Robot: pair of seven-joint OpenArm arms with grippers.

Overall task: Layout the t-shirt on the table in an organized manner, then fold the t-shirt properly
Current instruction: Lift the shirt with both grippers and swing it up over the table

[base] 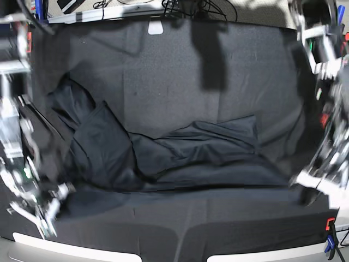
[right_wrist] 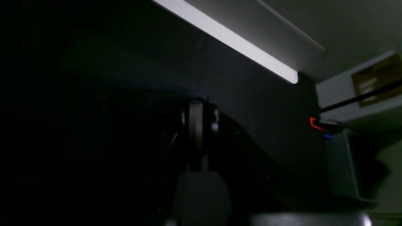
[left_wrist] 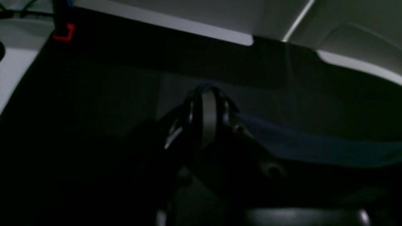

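Both arms work at spreading the rumpled t-shirt across the table, left gripper and right gripper each pinching its near hem, which likely needs pulling taut next.

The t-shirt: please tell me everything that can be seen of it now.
The t-shirt is dark navy cloth, crumpled and stretched across the table, not yet flat. One bunched part rises at the base view's left, and folds run rightward. The left pincer is shut on a bluish edge; the right pincer is shut, and its hold is too dark to tell.
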